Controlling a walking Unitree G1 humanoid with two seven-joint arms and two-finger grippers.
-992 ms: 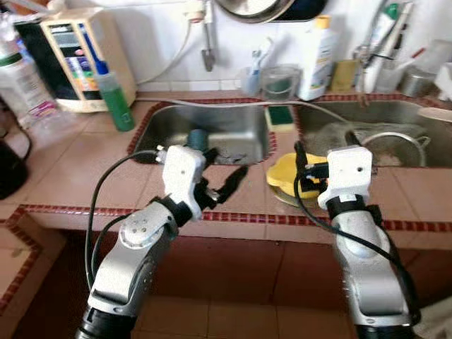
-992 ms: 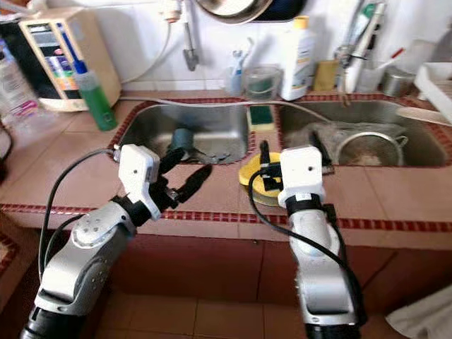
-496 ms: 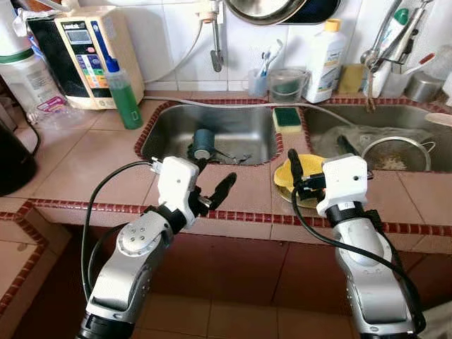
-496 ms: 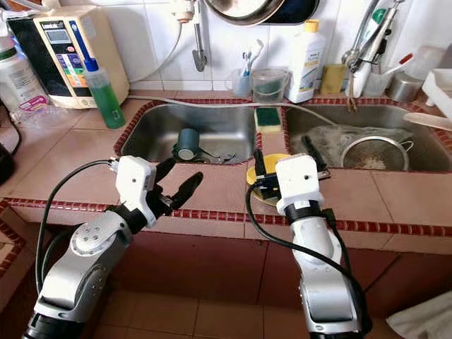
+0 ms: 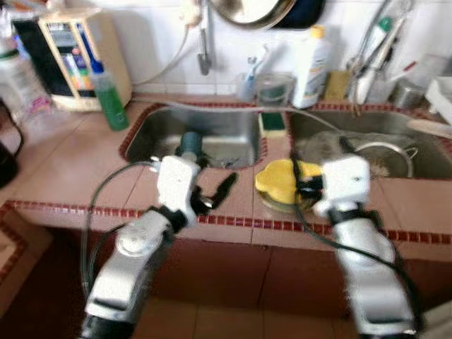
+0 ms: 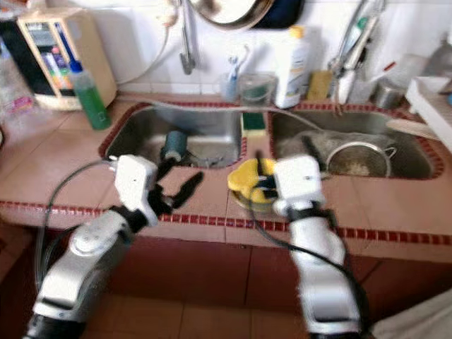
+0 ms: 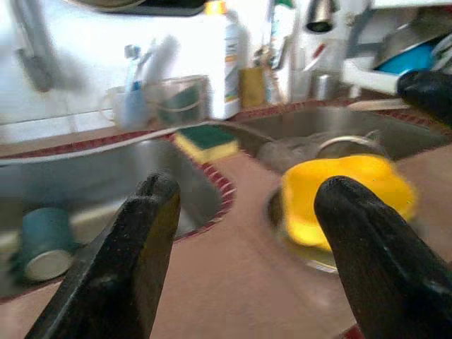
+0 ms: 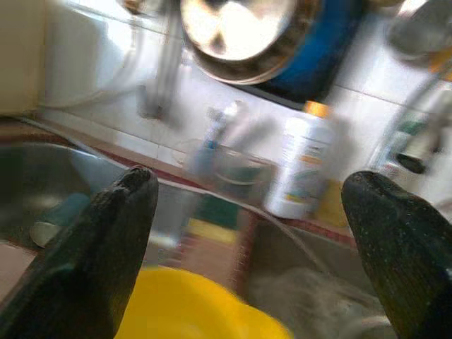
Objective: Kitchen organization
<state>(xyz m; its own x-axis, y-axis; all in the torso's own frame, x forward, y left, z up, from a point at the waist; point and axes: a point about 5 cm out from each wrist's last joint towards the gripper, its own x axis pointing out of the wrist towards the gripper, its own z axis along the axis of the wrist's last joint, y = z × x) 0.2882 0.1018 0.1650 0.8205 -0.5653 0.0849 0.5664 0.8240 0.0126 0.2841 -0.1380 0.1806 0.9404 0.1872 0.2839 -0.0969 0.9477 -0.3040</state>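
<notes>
A yellow plastic dish point(image 5: 281, 181) rests on a metal dish on the tiled counter point(image 5: 78, 169) between the two sinks. A teal cup point(image 5: 189, 143) lies on its side in the left sink point(image 5: 233, 134), and a green and yellow sponge point(image 5: 272, 123) sits on the divider behind. My left gripper point(image 5: 212, 181) hovers open over the counter's front edge, just left of the yellow dish point(image 7: 311, 205). My right gripper point(image 5: 302, 185) is open right over the yellow dish's near side point(image 8: 191, 311), holding nothing.
A metal strainer point(image 5: 385, 157) lies in the right sink. Along the back wall stand a water purifier point(image 5: 67, 53), a green soap bottle point(image 5: 109, 95), a toothbrush cup point(image 5: 247, 81), a clear container point(image 5: 274, 88) and a white bottle point(image 5: 313, 67). A pan point(image 5: 254, 10) hangs above.
The head camera has swung and the picture is now blurred. Both grippers keep much the same open pose over the counter's front edge, the right one by the yellow dish.
</notes>
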